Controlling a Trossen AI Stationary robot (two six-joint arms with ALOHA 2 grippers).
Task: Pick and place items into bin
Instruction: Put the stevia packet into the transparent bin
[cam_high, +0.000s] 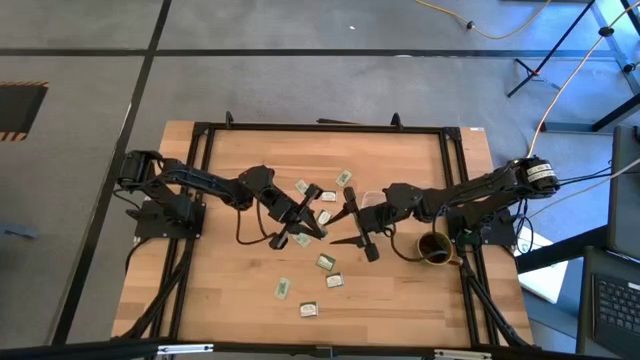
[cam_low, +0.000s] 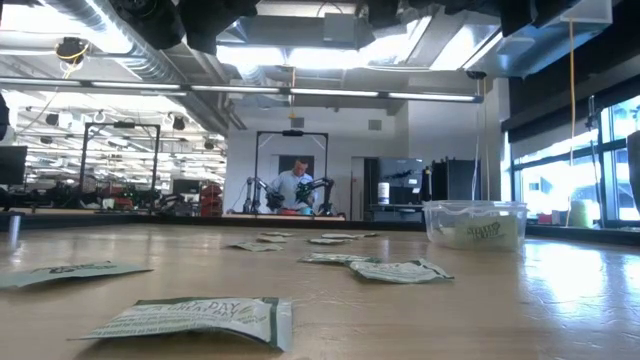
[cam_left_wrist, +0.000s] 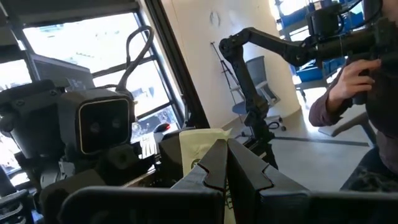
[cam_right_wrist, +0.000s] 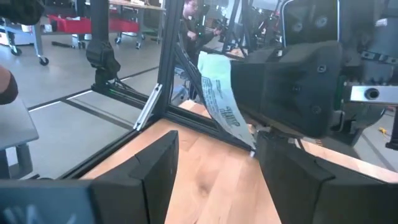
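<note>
Wooden table (cam_low: 560, 300) up close, with a front packet (cam_low: 200, 320), green and white, lying flat right at the near edge. Just behind, more packets (cam_low: 400, 270) spread flat over the wood, some near each other, some well apart.

Farther in, up above the middle of the table, left gripper (cam_left_wrist: 222, 163) with fingers pressed together, pinching a held packet (cam_right_wrist: 221, 93) (pale green, hanging down in the air, with dark print on it). Close by and facing it, right gripper (cam_right_wrist: 214, 168) with fingers wide apart, holding nothing, up off the wood.

Next to the right gripper, clear bin (cam_low: 475, 225) standing upright on the table, with something pale and printed already inside. Near the right arm too, toward the right edge of the table, dark brown mug (cam_high: 433, 248). Beyond the bin, a few far packets (cam_high: 344, 178) lying flat toward the back of the table.

Around the table, black frame (cam_high: 320, 127). Past all that, a big room with long ceiling lights, and far at the back a person (cam_low: 293, 185) standing at another pair of robot arms.
</note>
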